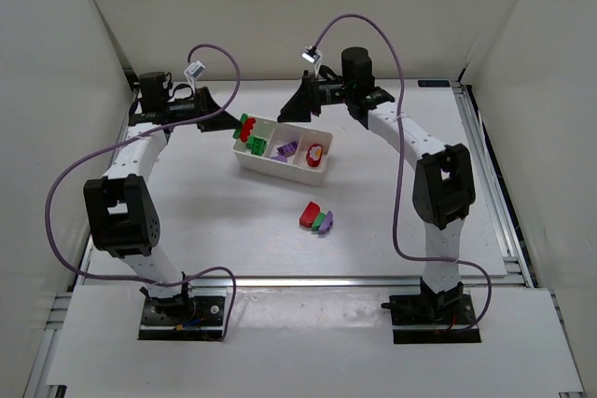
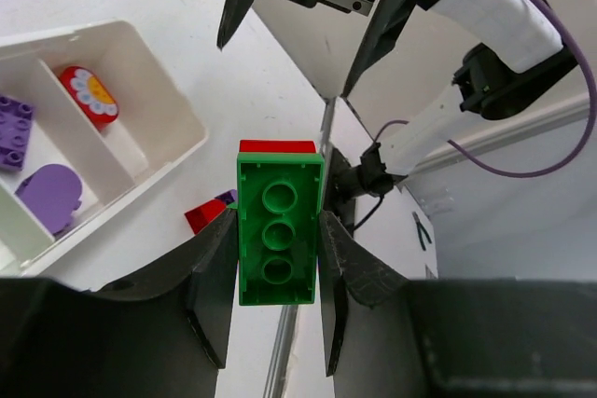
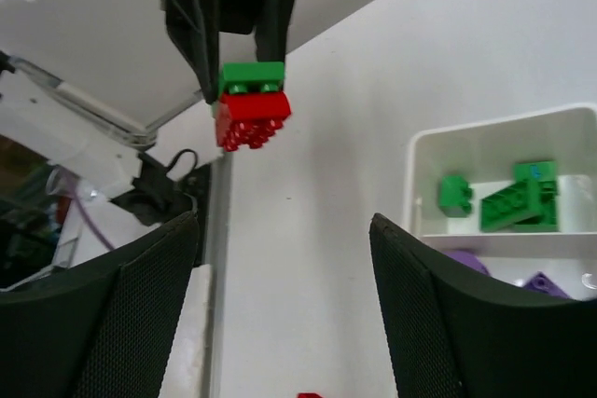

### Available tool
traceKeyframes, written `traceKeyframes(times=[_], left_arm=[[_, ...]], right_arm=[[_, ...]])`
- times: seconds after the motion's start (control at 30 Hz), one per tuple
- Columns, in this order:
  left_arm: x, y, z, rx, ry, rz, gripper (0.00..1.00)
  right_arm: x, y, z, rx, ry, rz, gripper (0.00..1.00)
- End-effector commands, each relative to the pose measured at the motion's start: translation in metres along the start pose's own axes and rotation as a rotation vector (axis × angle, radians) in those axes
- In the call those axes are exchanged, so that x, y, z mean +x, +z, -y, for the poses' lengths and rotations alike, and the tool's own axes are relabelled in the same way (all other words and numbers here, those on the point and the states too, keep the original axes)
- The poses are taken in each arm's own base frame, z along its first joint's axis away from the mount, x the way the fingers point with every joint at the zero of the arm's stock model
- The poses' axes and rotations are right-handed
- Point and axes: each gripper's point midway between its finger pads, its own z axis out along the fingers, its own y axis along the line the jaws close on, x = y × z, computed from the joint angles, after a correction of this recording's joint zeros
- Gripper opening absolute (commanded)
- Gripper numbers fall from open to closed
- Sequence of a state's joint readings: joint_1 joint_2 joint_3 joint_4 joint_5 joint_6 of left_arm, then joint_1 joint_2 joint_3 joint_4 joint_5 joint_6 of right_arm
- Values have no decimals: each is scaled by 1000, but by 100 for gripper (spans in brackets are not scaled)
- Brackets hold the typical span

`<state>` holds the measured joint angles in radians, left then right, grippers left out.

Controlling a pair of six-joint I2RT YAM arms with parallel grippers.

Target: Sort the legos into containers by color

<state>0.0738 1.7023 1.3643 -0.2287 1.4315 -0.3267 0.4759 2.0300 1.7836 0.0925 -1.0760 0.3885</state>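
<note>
Top external: left pincer (image 1: 240, 124) pinches stacked green-red bricks (image 1: 249, 128), facing the spread right pincer (image 1: 285, 116).

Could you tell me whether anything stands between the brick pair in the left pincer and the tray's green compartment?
Nothing visible does. The left pincer holds the green plastic brick, a red brick stuck to it, near the white tray's green compartment.

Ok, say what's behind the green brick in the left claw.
A red brick pressed against the green brick; from the left wrist only its edge shows, the rest covered.
</note>
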Motion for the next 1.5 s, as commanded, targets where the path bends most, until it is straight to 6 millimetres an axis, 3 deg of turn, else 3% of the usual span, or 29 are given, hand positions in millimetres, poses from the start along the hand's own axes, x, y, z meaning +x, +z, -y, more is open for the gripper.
traceKeyframes(times=[0.0, 0.13, 0.37, 0.63, 0.8, 0.9, 1.0, 1.03, 1.33, 1.43, 1.47], left_arm=[[0, 2, 41, 185, 35, -77, 17], [1, 4, 41, 188, 26, -82, 16], [0, 6, 42, 192, 29, -86, 16], [7, 17, 47, 219, 23, -114, 17], [7, 17, 44, 218, 17, -114, 16], [7, 17, 43, 217, 13, -113, 16], [7, 18, 41, 218, 14, -115, 16], [6, 17, 42, 217, 16, -113, 16], [6, 18, 39, 219, 18, -114, 17], [5, 18, 39, 219, 24, -113, 16], [5, 18, 39, 218, 23, -112, 16]], right_arm=[[-9, 5, -24, -97, 42, -2, 78], [-10, 13, -29, -112, 77, -9, 81], [1, 29, -28, -122, 123, -35, 96], [-2, 40, -20, -120, 102, -32, 95], [-5, 46, -27, -147, 76, -36, 94], [-4, 47, -31, -163, 61, -39, 88], [-2, 47, -37, -180, 60, -49, 64], [3, 47, -35, -183, 67, -56, 61], [10, 51, -49, -225, 67, -84, 62], [9, 50, -49, -234, 51, -83, 47], [9, 51, -51, -241, 46, -86, 35]])
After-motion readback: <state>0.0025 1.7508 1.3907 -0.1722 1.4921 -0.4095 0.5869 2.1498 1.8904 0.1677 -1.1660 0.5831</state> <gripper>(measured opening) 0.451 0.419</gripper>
